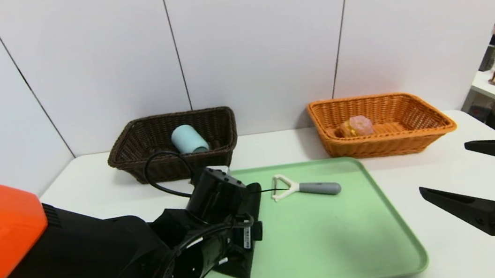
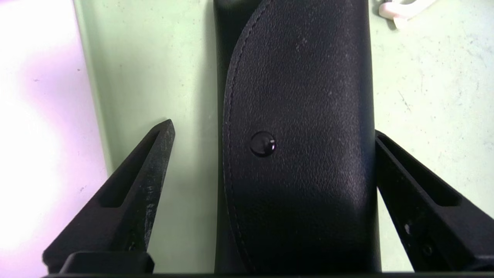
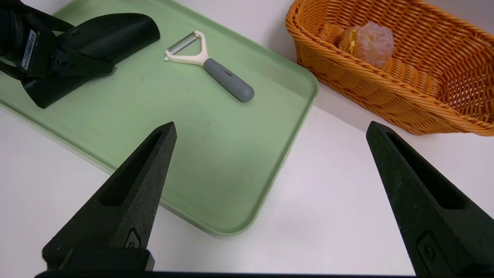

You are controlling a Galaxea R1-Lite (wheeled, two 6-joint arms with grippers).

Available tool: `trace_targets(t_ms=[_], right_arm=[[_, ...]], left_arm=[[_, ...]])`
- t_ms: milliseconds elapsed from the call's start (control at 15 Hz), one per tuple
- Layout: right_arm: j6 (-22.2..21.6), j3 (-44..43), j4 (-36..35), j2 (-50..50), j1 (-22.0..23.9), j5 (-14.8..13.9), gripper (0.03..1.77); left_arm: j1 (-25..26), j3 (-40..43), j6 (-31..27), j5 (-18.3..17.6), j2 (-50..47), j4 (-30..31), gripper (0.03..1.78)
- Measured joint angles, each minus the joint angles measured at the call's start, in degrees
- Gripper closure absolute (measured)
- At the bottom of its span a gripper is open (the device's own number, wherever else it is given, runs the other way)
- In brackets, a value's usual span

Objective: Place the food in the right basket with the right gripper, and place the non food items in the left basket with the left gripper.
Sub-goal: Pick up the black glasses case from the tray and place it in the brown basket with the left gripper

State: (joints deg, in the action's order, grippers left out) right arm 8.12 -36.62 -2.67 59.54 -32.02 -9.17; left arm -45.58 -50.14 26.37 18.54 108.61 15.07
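Pouch (image 2: pixel 299 139), mostly hidden in head view | left gripper's (image 2: pixel 274 135) fingers astride, spread

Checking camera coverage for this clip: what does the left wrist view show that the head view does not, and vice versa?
Only left wrist: the round snap on the black pouch.
Only head: both baskets, dark and orange, the cup and bun.
Both: pouch, green tray.

Left arm hides part of tray

Head view: the left arm covers the left side of the green tray (image 1: pixel 335 241) and much of the black pouch (image 1: pixel 255 204). Left wrist view: edges cut off the pouch's ends and most of the peeler (image 2: pixel 405 9).
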Motion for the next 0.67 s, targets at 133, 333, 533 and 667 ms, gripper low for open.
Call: trace_targets(t_ms=[133,333,533,667], right_arm=[[-0.02,-0.12,-0.02,0.11,-0.06,0.05,0.11],[0.06,-0.2,-0.02,0.24,-0.13,0.07,0.11],[0.06,-0.2,0.0,0.27,-0.13,0.1,0.11],[0.09,-0.2,-0.02,0.24,-0.13,0.05,0.11]], left_arm=[[0.18,0.01,0.04,-0.05,0.4,0.2,0.12],[0.22,0.01,0.04,0.06,1.1,0.26,0.12],[0.29,0.2,-0.18,0.15,1.51,0.23,0.28],[0.29,0.23,-0.27,0.22,1.65,0.41,0.56]])
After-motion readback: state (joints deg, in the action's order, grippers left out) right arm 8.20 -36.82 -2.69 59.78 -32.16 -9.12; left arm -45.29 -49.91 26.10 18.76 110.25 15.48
